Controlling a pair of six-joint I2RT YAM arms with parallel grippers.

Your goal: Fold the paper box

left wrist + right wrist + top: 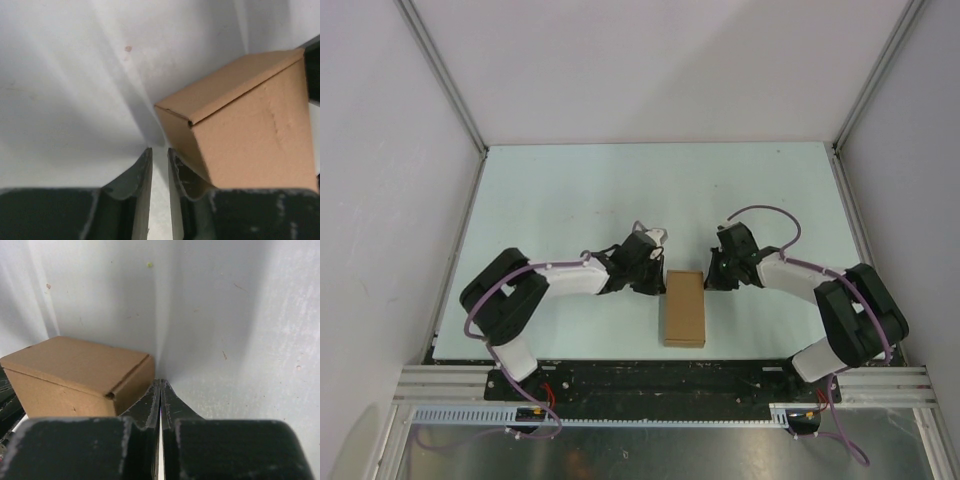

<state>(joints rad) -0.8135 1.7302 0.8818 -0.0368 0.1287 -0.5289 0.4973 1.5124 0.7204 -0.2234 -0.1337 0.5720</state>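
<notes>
On the pale bench (570, 190), low centre of the overhead view: paper box (684, 308), plain brown, closed up into a rectangular block, long axis running 12 to 6 o'clock. Flanked at its far end by left end effector (658, 272) at 10 o'clock and right end effector (712, 272) at 2 o'clock. Probably stationed so to press or square the sides from both flanks. Folding judged complete or nearly so.

From the left wrist: left end effector (159, 150) slightly parted, nothing between the fingers (142, 170). Paper box (250, 125) at 2 o'clock, just beside the nearer finger; contact not determinable. Lid seam (230, 100) visible along the upper edge.

From the right wrist: right end effector (160, 382) clenched tight on nothing. Paper box (75, 370) at 9 o'clock, corner just beside the tips, likely for nudging rather than gripping.

Markings: none legible. No brand, label or print seen on box or bench.
</notes>
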